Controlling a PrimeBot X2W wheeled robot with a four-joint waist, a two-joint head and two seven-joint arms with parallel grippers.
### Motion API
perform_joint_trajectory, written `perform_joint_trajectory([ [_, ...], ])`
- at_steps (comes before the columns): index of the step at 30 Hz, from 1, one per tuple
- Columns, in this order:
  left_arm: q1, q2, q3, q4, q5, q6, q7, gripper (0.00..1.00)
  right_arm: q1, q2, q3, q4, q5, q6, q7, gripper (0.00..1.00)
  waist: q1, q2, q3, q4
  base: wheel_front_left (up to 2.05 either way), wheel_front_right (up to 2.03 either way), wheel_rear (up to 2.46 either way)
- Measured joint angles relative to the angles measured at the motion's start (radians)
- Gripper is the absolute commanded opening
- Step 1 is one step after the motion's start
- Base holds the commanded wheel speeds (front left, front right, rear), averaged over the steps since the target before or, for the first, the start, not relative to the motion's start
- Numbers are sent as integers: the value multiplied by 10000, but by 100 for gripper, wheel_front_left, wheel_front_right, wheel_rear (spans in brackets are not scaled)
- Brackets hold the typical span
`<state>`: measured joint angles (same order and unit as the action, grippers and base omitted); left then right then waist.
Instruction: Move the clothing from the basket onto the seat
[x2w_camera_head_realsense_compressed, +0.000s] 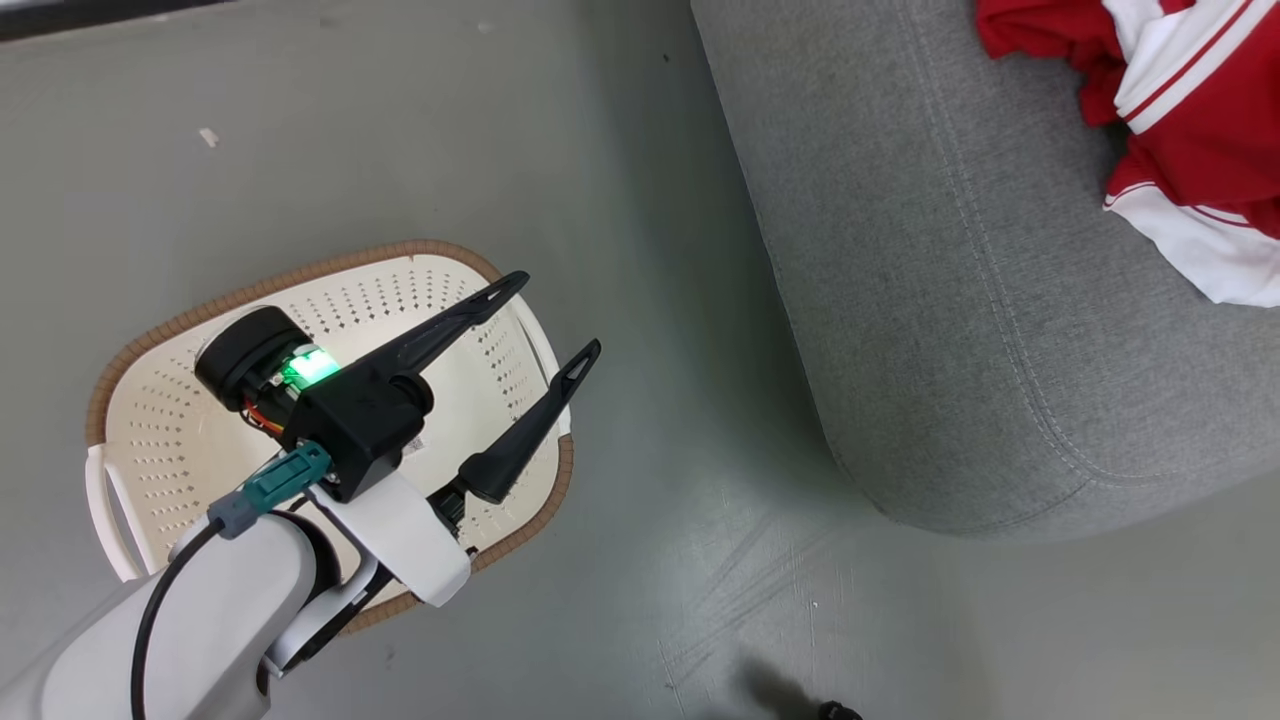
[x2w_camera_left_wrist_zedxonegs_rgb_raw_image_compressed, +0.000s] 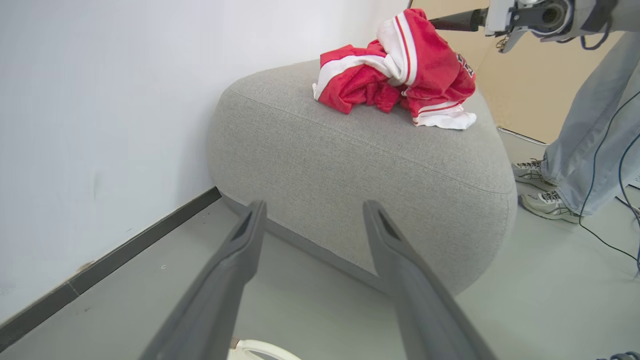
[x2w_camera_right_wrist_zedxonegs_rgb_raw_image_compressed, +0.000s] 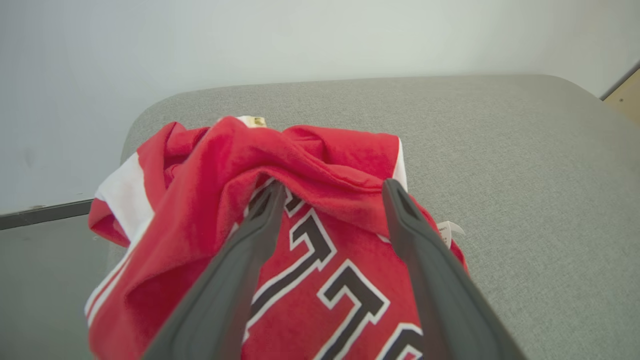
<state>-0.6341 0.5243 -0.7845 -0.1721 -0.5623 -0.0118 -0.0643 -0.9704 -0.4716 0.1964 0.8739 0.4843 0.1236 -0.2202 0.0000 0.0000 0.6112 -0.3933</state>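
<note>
Resting on the seat (x2w_camera_right_wrist_zedxonegs_rgb_raw_image_compressed: 500, 150), the clothing (x2w_camera_right_wrist_zedxonegs_rgb_raw_image_compressed: 310, 150) shows lettering (x2w_camera_right_wrist_zedxonegs_rgb_raw_image_compressed: 350, 287) to the right pincer (x2w_camera_right_wrist_zedxonegs_rgb_raw_image_compressed: 333, 186).

We get no full word anywhere. Red garment (x2w_camera_right_wrist_zedxonegs_rgb_raw_image_compressed: 320, 165) on the sofa (x2w_camera_right_wrist_zedxonegs_rgb_raw_image_compressed: 525, 150) carries big black block lettering (x2w_camera_right_wrist_zedxonegs_rgb_raw_image_compressed: 350, 295) outlined in white; we see only angular strokes, partly covered, no letter we'd vouch for. White tag (x2w_camera_right_wrist_zedxonegs_rgb_raw_image_compressed: 450, 229) and yellowish tag (x2w_camera_right_wrist_zedxonegs_rgb_raw_image_compressed: 256, 120) on it: too small to read. Label (x2w_camera_head_realsense_compressed: 414, 446) in the basket (x2w_camera_head_realsense_compressed: 170, 440): mostly hidden, unreadable
</note>
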Motion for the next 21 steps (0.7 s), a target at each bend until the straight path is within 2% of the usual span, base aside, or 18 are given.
perform_joint_trajectory([
  [15,142,-201,291,508,-123,21,-702,100,433,-238,518,-357,105,0,-178,100,0,0,-1024,51,0,0,0],
  [21,338,-288,451,704,-288,182,-993,100,539,-360,826,-754,104,0,-222,100,1,0,-1483,189,0,0,0],
])
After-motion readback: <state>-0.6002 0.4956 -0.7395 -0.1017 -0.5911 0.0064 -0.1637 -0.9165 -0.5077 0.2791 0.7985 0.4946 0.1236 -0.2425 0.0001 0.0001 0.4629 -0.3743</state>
